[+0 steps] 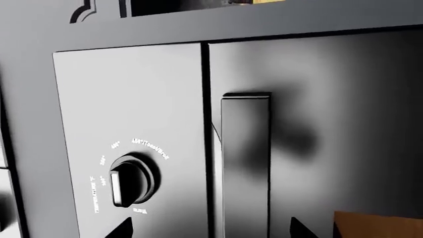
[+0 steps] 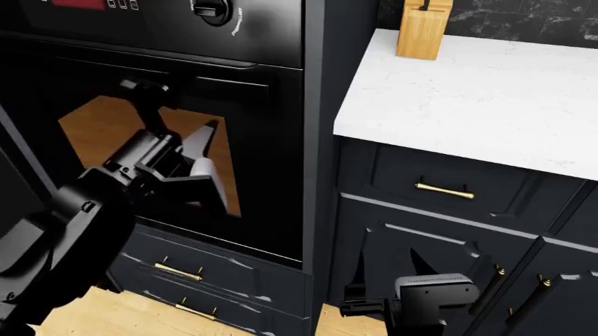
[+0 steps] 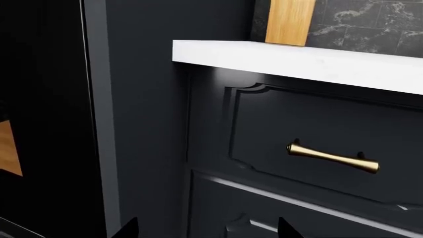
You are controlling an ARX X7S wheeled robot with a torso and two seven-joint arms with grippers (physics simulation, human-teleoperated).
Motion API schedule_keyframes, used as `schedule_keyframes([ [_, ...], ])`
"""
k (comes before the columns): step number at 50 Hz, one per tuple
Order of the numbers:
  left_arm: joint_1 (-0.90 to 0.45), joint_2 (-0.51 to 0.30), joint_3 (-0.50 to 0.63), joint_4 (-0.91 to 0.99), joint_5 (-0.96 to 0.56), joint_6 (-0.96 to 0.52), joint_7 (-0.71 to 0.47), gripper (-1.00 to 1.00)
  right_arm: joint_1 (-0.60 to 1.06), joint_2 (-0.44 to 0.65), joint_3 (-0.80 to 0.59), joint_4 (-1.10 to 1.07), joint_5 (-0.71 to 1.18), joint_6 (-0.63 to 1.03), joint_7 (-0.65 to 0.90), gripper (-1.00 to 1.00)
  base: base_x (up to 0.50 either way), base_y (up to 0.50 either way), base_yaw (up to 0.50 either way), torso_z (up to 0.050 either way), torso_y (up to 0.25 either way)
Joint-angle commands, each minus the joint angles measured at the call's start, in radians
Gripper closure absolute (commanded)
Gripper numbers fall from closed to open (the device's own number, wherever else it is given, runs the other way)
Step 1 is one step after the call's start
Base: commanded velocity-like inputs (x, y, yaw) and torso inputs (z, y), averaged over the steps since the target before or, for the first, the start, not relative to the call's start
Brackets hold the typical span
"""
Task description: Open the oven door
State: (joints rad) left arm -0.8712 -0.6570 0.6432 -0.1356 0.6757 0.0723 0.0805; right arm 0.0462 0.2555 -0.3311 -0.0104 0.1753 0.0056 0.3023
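Observation:
The oven door [image 2: 266, 175] is a glossy black panel with a brownish window [image 2: 94, 133], and it is closed. In the left wrist view the door [image 1: 343, 124] carries its black bar handle [image 1: 246, 163], which runs beside the control panel seam. My left gripper [image 1: 211, 230] is open, and the handle's line passes between its two fingertips without touching them. From the head view the left gripper [image 2: 213, 162] hovers just in front of the window. My right gripper [image 2: 374, 304] hangs low by the navy cabinets. In its own wrist view the right gripper [image 3: 208, 230] is open and holds nothing.
The control panel with its knob [image 1: 132, 179] and red display [image 2: 80, 3] sits above the door. Right of the oven is a white countertop [image 2: 467, 91] with a wooden knife block [image 2: 423, 28]. Navy drawers with brass handles [image 3: 332, 157] lie below.

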Motion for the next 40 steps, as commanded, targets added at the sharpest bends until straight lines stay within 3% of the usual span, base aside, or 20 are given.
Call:
schedule_keyframes([
  [1, -0.03, 0.016, 0.031, -0.038, 0.022, 0.021, 0.01, -1.0, 0.001, 0.003, -0.004, 0.0, 0.003, -0.001, 0.004, -1.0, 0.0, 0.0, 0.0, 0.0, 0.0],
  [40, -0.092, 0.075, 0.049, -0.148, 0.026, 0.026, -0.015, -1.0, -0.001, 0.016, -0.018, -0.006, 0.007, -0.009, 0.019, -1.0, 0.0, 0.0, 0.0, 0.0, 0.0],
])
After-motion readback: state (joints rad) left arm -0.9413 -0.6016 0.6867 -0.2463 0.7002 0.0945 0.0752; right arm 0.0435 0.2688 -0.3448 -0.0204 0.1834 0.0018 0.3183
